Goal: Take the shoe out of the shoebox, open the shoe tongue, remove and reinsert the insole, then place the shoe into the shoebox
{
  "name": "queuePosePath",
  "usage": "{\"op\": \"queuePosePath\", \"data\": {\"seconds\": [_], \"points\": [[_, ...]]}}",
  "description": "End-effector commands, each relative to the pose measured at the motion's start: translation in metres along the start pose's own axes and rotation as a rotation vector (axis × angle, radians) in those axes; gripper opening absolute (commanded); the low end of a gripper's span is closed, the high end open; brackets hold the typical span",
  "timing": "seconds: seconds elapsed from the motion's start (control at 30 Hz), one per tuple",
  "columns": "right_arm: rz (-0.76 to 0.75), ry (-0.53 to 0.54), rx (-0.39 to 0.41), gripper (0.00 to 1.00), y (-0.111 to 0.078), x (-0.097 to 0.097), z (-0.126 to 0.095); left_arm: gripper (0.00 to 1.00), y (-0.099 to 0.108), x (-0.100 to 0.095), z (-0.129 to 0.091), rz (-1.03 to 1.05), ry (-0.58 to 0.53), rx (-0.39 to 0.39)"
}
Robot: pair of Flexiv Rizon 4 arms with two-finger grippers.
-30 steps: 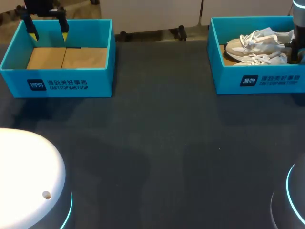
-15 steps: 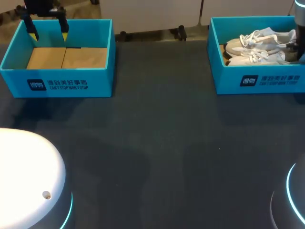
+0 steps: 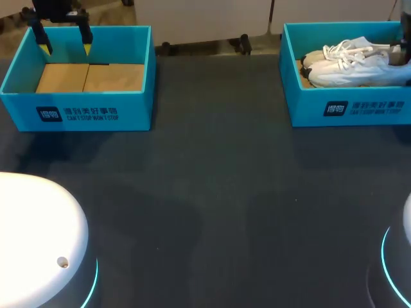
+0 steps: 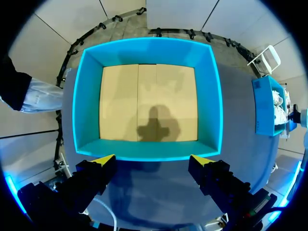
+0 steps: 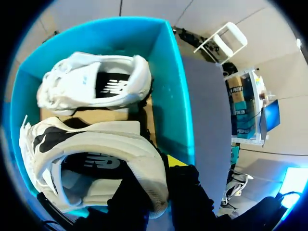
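Tabletop [image 3: 212,192] is dark and carries two blue boxes, well apart, one at each far corner. On my left stands the left shoebox [image 3: 77,112]; inside it only the brown cardboard bottom [image 3: 90,77] shows. My left claw [image 3: 64,43] hangs above this box near its back wall, and its two yellow tips stand wide apart with nothing between them. On my right stands the right shoebox [image 3: 347,109], which holds two white shoes lying side by side. The shoe [image 5: 96,144] nearer to my right wrist is tilted, with its heel raised toward the camera. My right claw [image 5: 156,178] pinches the heel wall of this shoe, one finger inside the opening and one outside. The second shoe [image 5: 96,84] lies beyond it on the box floor.
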State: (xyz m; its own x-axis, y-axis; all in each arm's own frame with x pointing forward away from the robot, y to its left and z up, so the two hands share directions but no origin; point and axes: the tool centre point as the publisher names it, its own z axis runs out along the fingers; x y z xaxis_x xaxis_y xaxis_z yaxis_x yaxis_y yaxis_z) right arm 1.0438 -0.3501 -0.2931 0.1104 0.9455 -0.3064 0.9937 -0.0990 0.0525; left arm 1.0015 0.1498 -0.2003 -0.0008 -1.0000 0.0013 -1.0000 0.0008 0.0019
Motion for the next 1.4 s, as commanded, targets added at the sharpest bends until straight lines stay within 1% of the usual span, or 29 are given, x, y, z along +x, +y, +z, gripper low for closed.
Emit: {"op": "queuePosePath", "data": {"seconds": [0.03, 0.17, 0.23, 0.27, 0.3, 0.37, 0.43, 0.5, 0.57, 0.6, 1.2, 1.27, 1.3, 1.33, 1.4], "points": [[-0.003, -0.003, -0.026, 0.0, -0.014, -0.004, -0.053, 1.0, 0.0, 0.0, 0.0, 0.0, -0.001, 0.0], [0.003, -0.006, -0.021, 0.0, -0.015, -0.006, -0.076, 1.0, 0.0, 0.0, 0.0, 0.0, -0.001, 0.0], [0.009, 0.002, -0.018, 0.0, -0.016, -0.007, -0.093, 1.0, 0.0, 0.0, 0.0, 0.0, -0.001, 0.0], [0.009, 0.001, -0.019, 0.0, -0.016, -0.007, -0.095, 1.0, 0.0, 0.0, 0.0, 0.0, -0.001, 0.0], [0.011, 0.0, -0.023, 0.0, -0.017, -0.008, -0.11, 1.0, 0.0, 0.0, 0.0, 0.0, -0.001, 0.0], [0.011, -0.003, -0.026, 0.0, -0.018, -0.009, -0.12, 1.0, 0.0, 0.0, 0.0, 0.0, -0.001, 0.0], [0.001, -0.011, -0.026, 0.0, -0.019, -0.009, -0.125, 1.0, 0.0, 0.0, 0.0, 0.0, -0.001, 0.0], [-0.005, -0.013, 0.011, 0.0, -0.021, -0.009, -0.134, 1.0, 0.0, 0.0, 0.0, 0.0, -0.001, 0.0], [-0.007, -0.003, 0.023, 0.0, -0.022, -0.009, -0.137, 1.0, 0.0, 0.0, 0.0, 0.0, -0.001, 0.0], [0.024, -0.022, 0.026, 0.0, -0.021, -0.01, -0.143, 1.0, 0.0, 0.0, 0.0, 0.0, -0.001, 0.0], [0.024, -0.022, 0.026, 0.0, -0.021, -0.01, -0.143, 1.0, 0.0, 0.0, 0.0, 0.0, -0.001, 0.0], [0.018, -0.014, 0.034, 0.0, -0.03, -0.003, -0.145, 1.0, 0.0, 0.0, 0.0, 0.0, -0.001, 0.0], [0.018, -0.014, 0.034, 0.0, -0.03, -0.003, -0.145, 1.0, 0.0, 0.0, 0.0, 0.0, -0.001, 0.0], [0.007, -0.029, 0.019, 0.0, -0.041, 0.006, -0.152, 1.0, 0.0, 0.0, 0.0, 0.0, -0.001, 0.0], [0.028, -0.031, 0.021, 0.0, -0.058, 0.016, -0.161, 1.0, 0.0, 0.0, 0.0, 0.0, -0.001, 0.0]]}}
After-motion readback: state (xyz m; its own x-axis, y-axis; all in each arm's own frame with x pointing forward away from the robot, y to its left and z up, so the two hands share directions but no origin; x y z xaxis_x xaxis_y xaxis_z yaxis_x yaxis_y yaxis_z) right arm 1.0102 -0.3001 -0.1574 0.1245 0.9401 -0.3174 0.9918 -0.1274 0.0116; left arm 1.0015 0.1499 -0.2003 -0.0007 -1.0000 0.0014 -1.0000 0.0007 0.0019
